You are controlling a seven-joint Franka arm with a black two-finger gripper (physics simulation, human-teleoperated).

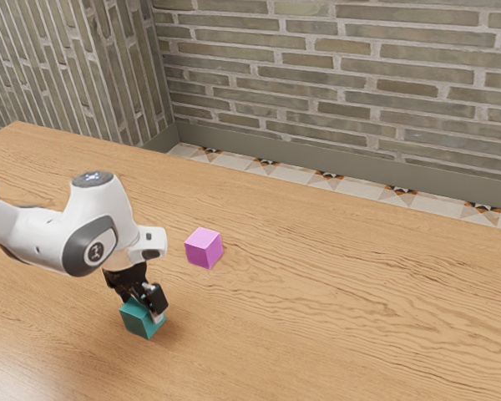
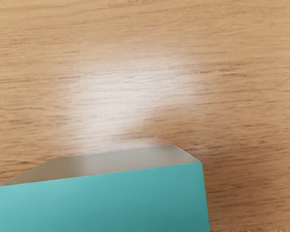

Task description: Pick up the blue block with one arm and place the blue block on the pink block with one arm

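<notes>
The black two-finger gripper [image 1: 144,302] is right down on the small blue-green cube [image 1: 139,323], which sits on the wooden table [image 1: 342,276] near the exterior view's lower left. Whether the gripper has clamped the cube or merely straddles it, I cannot tell. In the wrist view the cube [image 2: 101,200] looms low and to the left, cut off by the frame, so the approach does not look centred for a grab. The pink cube [image 1: 204,247], the target, stands apart, further up the table. Lifting looks like the next call.
</notes>
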